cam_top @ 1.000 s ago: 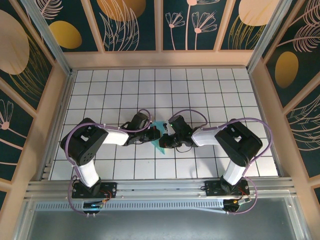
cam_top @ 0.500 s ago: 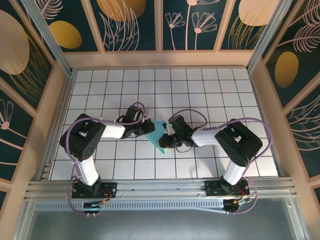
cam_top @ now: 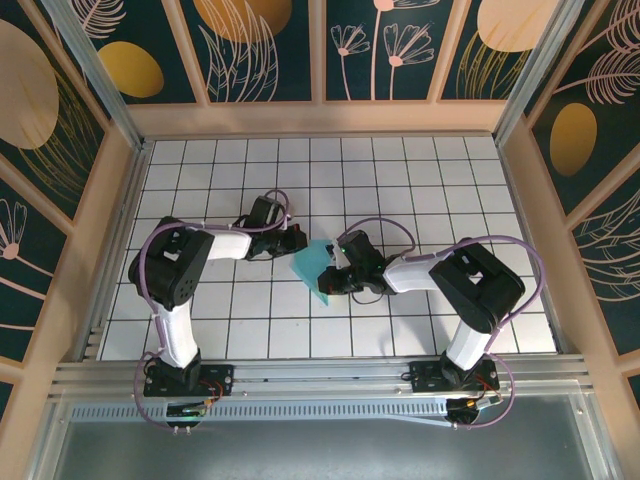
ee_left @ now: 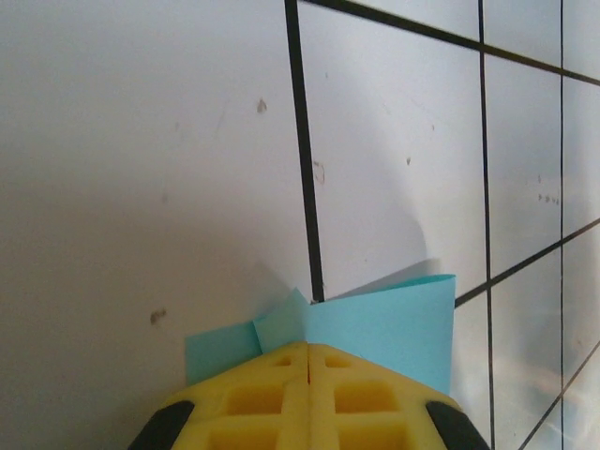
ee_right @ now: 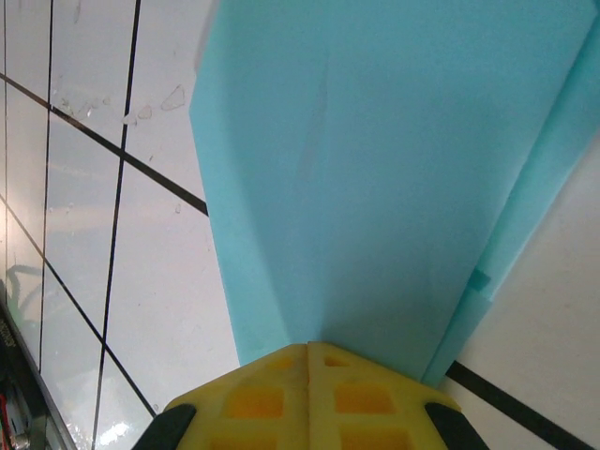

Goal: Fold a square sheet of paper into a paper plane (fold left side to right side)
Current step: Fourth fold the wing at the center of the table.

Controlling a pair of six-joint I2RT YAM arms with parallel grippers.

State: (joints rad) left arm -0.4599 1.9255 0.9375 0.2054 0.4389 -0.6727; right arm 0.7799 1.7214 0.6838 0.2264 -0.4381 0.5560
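Left tool [ee_left: 309, 349]: yellow pads pressed together, and a small flap of the turquoise paper sheet [cam_top: 315, 270] pokes out past the tips, but it reads as empty, drawing away over the sheet's far-left corner. The sheet sits mid-worktop [cam_top: 400, 180] on the grid, between the two arms, already creased into a narrower shape. Its long axis runs roughly far-to-near with a slight tilt. Right tool [ee_right: 309, 347]: pads also closed, pinching the sheet's right side, and a layered fold edge runs along the right in that wrist view. Key relation: the sheet lies right of the left tool and left of the right tool, both touching it. The left arm doesn't hold the sheet, so my guess is it moves off to the left without the paper. No brand, label or writing legible anywhere.
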